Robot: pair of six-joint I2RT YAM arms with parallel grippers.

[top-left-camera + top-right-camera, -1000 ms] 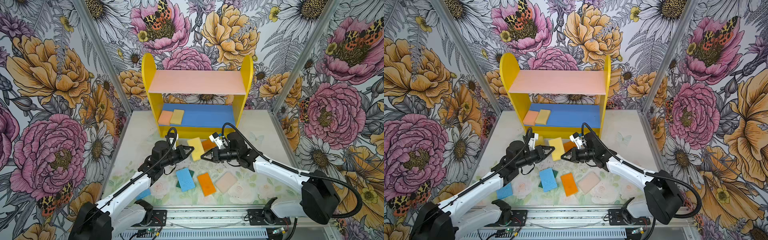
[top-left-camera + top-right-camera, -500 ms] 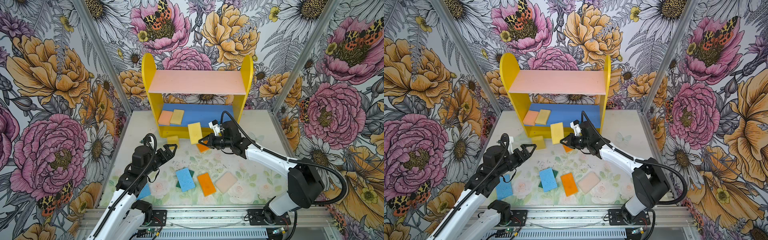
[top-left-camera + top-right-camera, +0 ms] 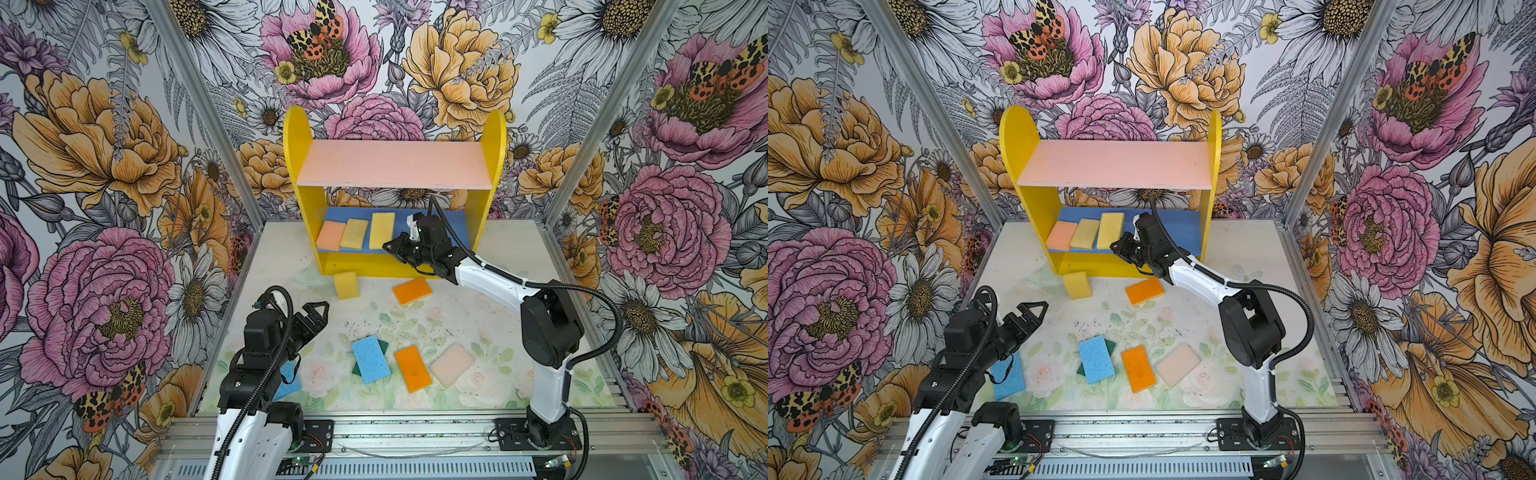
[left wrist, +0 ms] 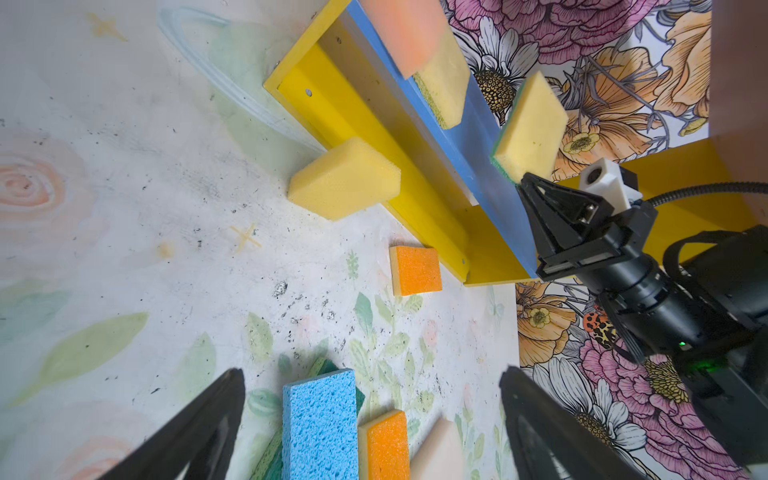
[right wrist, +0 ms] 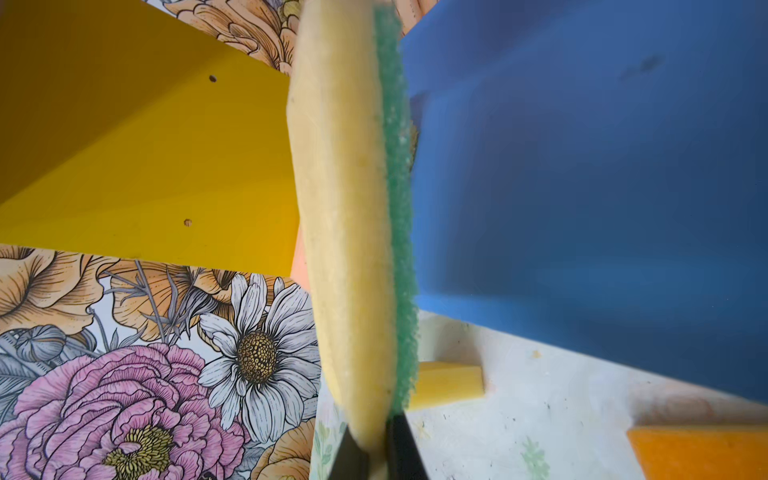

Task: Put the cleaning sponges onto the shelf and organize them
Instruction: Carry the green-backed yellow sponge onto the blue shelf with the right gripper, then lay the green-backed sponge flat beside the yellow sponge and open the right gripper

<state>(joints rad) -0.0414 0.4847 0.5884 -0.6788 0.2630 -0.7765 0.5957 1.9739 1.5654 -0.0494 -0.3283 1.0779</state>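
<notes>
The shelf stands at the back, with a pink upper board and a blue lower board. A peach sponge and a yellow sponge lie on the lower board. Beside them my right gripper is shut on a yellow sponge with green backing, held over that board. My left gripper hangs open and empty over the table's front left. On the table lie a yellow, two orange, a blue and a peach sponge.
A dark green sponge pokes out from under the blue one. Another blue sponge lies partly hidden under my left arm. Flowered walls close in on three sides, and a metal rail runs along the front.
My left gripper opened, let go of the yellow sponge and drew back to the front left. My right gripper carried that sponge from mid-table to the shelf's lower board.
</notes>
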